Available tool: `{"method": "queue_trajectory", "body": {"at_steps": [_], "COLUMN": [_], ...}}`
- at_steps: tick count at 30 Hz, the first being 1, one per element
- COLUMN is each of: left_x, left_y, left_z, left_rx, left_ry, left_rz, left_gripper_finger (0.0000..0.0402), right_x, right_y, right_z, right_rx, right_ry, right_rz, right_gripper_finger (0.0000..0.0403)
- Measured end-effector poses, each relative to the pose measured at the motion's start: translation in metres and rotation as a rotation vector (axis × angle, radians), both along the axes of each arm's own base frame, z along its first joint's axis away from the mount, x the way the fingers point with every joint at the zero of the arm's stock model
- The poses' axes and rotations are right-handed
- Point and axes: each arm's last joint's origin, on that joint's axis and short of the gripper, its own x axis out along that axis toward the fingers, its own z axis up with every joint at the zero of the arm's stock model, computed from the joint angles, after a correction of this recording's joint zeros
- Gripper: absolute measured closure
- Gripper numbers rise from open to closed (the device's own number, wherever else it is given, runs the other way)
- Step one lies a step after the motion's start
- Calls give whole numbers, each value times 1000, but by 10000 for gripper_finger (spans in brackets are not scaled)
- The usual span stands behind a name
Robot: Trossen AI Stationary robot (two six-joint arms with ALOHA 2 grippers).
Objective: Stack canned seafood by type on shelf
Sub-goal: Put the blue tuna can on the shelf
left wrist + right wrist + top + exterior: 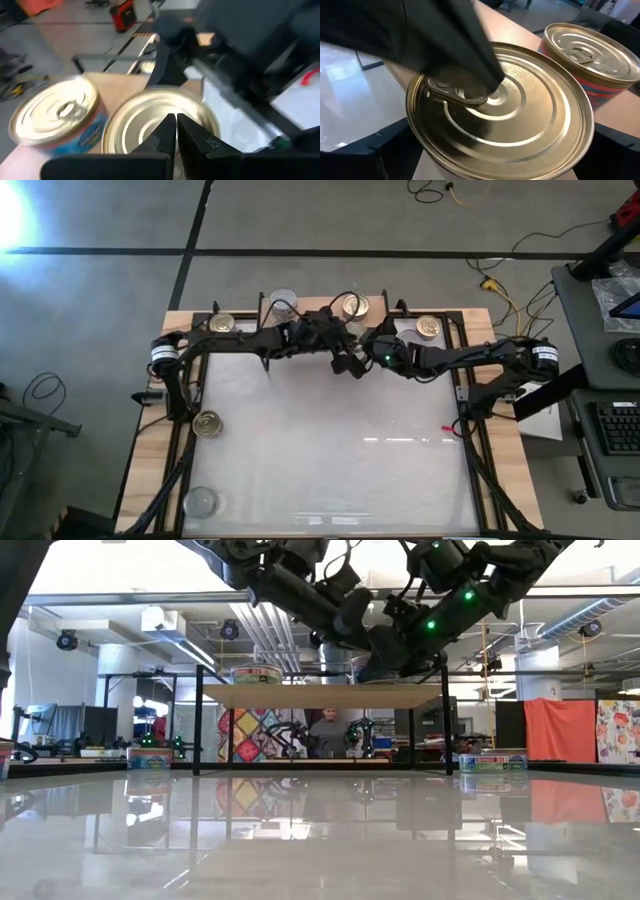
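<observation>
A gold-topped can (510, 115) sits at the shelf (320, 696), under both grippers. My right gripper (500, 155) is open around it, and my shut left gripper (175, 122) rests on its lid. Beside it on the wood board stands another gold-topped can (55, 112) with a blue label, also seen in the high view (355, 305). A silver-topped can (283, 300) stands at the shelf's left end. Beside the shelf stand two more gold-topped cans, one to its left (222, 323) and one to its right (428, 327). The first can's bottom is hidden. My left gripper presses its shut fingertips (480, 80) down on the gold can's lid, by the pull tab (445, 90), slanting from above. My right gripper has the same can between its two fingers (385, 145), one on each side of the can's wall below the rim (440, 160). The can is upright; what it stands on is hidden.
On the white table near its left edge stand a gold-topped can (207, 423) and, nearer, a silver-topped can (200, 500). The two arms cross closely over the shelf. A person (325, 735) shows in the room behind. The table's middle and right hold no objects.
</observation>
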Motion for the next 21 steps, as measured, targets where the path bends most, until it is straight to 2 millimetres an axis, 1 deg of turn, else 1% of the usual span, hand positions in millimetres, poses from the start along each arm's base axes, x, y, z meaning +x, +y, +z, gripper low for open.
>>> {"method": "queue_trajectory", "body": {"at_steps": [5,8,10,15,21], "left_x": [-7,-7,-7,-7,-11], "left_y": [15,25,30,32,35], "left_z": [5,-1,-9,-14,-14], "left_rx": [-34,-47,-61,-73,-82], "left_ry": [-36,-25,7,31,74], "left_rz": [-52,-31,-17,-8,23], "left_gripper_finger": [401,401,401,401,401], "right_x": [-2,-2,-2,-1,4], "right_y": [1,1,1,1,0], "right_z": [3,3,3,5,17], "right_rx": [0,-7,-7,16,44], "right_ry": [-4,4,4,-2,46], "right_rz": [18,25,26,47,54], "right_gripper_finger": [4,3,3,3,3]}}
